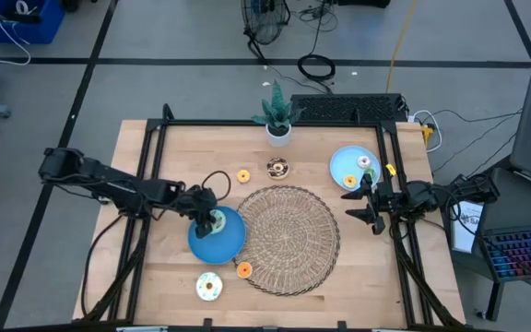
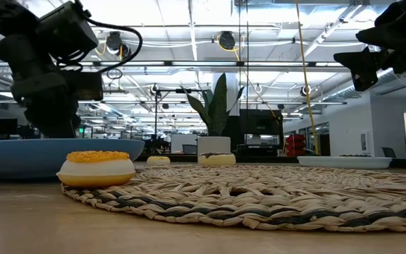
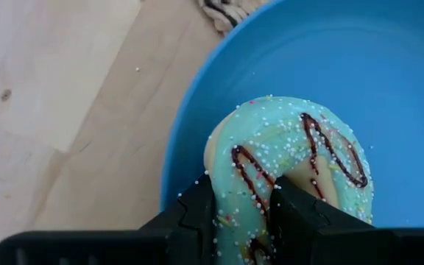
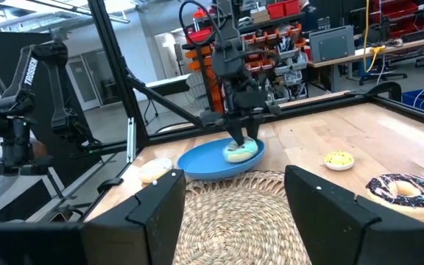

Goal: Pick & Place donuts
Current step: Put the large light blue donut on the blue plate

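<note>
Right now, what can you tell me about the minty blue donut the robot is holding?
The mint donut is a small toy ring with pale turquoise icing, dark brown squiggles and tiny white sprinkles, with tan dough at its edge. The left gripper is shut on it, one finger through its hole and one outside, pinching the ring's side. It sits tilted over the blue plate, just inside the rim near the wicker mat. Whether it touches the plate, I cannot tell.

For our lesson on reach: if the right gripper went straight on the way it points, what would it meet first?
Probably nothing at first: the open right gripper points over the woven mat; farther on stands the blue plate with the mint donut. Depth is unclear.
</note>
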You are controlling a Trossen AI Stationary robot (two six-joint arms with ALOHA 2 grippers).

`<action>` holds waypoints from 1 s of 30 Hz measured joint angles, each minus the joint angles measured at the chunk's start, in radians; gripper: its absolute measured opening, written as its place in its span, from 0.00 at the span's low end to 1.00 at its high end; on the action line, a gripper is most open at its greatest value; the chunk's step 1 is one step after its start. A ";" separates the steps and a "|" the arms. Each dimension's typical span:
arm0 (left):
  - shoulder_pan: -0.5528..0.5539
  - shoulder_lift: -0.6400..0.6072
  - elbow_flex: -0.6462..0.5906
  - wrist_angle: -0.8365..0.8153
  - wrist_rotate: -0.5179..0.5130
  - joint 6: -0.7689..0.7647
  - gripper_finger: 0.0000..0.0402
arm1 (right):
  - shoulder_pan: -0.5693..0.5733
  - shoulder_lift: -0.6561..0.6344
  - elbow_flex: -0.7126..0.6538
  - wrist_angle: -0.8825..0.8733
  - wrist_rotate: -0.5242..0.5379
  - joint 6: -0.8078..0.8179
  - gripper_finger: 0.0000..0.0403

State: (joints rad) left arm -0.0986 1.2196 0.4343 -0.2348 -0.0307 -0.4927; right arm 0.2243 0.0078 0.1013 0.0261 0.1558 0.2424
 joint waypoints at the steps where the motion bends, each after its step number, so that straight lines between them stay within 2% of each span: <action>1: 0.000 0.006 0.000 0.001 -0.001 -0.002 0.26 | 0.000 0.000 0.000 0.000 0.000 0.000 0.54; 23: 0.000 0.013 0.000 0.071 -0.023 0.017 0.26 | 0.000 0.000 0.000 0.000 0.000 0.000 0.54; 30: 0.000 0.013 0.000 0.017 -0.022 -0.078 0.26 | 0.000 0.000 0.000 0.000 0.000 0.000 0.54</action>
State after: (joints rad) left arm -0.0986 1.2324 0.4343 -0.2183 -0.0523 -0.5703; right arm 0.2245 0.0078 0.1010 0.0261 0.1558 0.2424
